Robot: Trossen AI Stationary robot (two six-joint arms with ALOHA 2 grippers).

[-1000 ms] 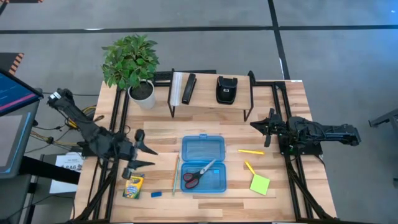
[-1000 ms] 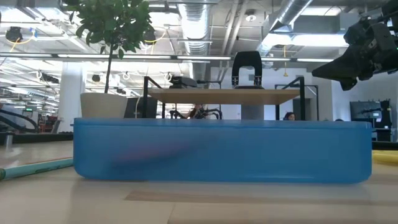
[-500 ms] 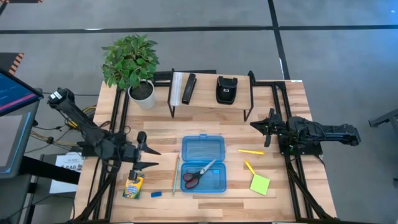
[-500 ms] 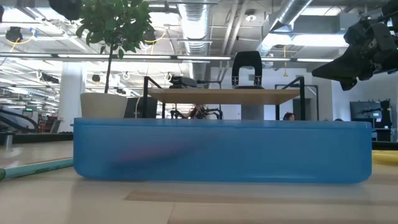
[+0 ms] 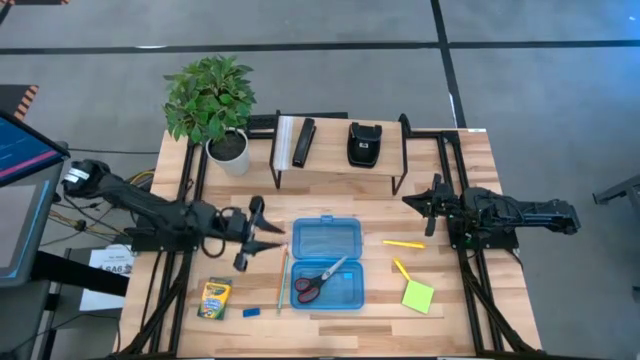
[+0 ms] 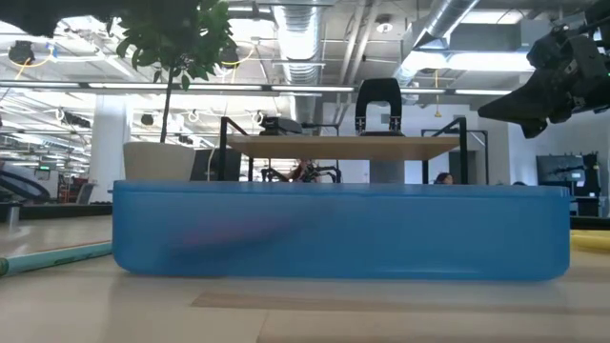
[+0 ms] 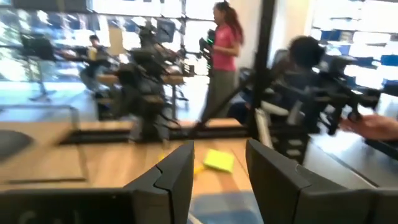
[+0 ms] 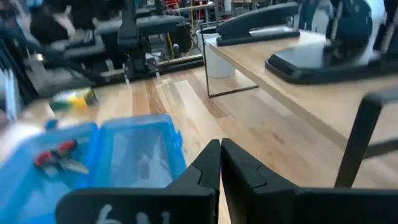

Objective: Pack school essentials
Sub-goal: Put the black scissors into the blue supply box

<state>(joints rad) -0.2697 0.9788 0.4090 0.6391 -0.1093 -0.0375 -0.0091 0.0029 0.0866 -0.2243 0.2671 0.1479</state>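
Left gripper (image 5: 262,232) hangs part-open and empty just beside the green pencil (image 5: 283,280); swing wide and it knocks the pencil against the blue case (image 5: 326,240). Right gripper (image 5: 432,205) waits shut, holding nothing.

Pale wood tabletop (image 5: 330,328) beneath me, planked, smooth with a soft sheen. The blue case (image 5: 326,263) is translucent plastic, glossy, and my scissors (image 5: 318,279) inside show red plastic handles and bright metal blades. The sticky-note pad (image 5: 418,296) is matt lime paper. My left gripper (image 7: 214,171) fingers look like dark matt plastic.
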